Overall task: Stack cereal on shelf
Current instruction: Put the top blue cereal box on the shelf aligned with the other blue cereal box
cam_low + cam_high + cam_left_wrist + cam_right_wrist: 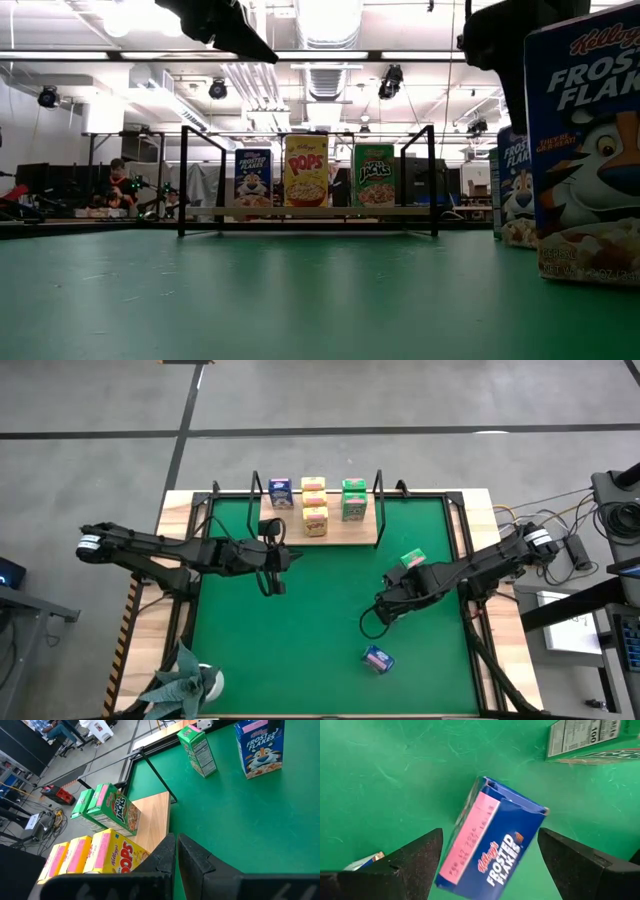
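Observation:
The wooden shelf (345, 532) at the mat's far edge holds one blue, three yellow-orange and two green cereal boxes, all standing on the board (155, 815). My left gripper (285, 558) (176, 851) hovers shut near the shelf's left front and holds nothing. My right gripper (385, 610) (490, 834) is open above an upright blue box (492, 850) on the mat. Its fingers stand on either side of that box without touching it, and they hide it in the high view. A green box (413, 560) (585, 740) stands close beyond it.
A third blue box (377, 658) (585, 150) stands on the green mat (300, 640) near its front edge. Black wire uprights (182, 180) rise at the shelf's ends. A plant (185, 685) sits at the table's near left corner.

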Robot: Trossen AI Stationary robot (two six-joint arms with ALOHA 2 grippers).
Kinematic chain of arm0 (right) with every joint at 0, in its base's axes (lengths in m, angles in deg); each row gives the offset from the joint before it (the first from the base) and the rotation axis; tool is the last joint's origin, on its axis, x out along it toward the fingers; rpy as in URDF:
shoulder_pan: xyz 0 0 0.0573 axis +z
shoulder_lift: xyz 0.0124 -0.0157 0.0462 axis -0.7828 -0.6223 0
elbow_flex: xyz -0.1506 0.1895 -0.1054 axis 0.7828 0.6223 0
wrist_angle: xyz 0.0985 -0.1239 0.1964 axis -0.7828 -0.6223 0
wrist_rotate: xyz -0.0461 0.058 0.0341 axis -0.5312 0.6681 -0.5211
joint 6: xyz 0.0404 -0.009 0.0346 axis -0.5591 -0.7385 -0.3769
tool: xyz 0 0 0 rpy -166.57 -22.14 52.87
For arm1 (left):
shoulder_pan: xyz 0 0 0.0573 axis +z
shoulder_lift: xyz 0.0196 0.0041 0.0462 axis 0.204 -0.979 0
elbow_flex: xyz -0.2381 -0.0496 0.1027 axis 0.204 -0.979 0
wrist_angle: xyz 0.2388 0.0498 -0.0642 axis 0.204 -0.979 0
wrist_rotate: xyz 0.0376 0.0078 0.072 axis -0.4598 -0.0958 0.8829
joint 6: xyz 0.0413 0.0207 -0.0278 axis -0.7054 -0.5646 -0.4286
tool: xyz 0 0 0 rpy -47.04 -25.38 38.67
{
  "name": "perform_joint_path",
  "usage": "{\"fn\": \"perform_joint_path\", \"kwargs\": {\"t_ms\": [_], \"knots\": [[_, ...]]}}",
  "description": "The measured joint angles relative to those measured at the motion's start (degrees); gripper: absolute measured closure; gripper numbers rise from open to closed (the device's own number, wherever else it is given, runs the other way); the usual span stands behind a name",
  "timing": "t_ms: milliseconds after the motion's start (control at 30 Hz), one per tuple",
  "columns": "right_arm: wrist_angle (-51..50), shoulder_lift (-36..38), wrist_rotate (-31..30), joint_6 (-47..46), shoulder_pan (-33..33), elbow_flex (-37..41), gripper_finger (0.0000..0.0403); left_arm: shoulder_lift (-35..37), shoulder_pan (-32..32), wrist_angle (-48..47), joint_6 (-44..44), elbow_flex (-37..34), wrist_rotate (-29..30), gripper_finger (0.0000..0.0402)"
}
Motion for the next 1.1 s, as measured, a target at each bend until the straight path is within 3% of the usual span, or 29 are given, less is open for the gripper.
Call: {"fn": "perform_joint_path", "kwargs": {"t_ms": [533, 1100], "knots": [[0.91, 0.09, -0.09, 1.65, 0.00, 0.61, 0.0175, 0.16, -0.02, 0.04, 0.41, 0.00, 0.00, 0.0400], [1.06, 0.09, -1.76, 4.79, -0.02, 0.61, 0.0184, 4.60, -0.78, 0.59, 2.63, 0.00, -0.11, 0.0400]]}}
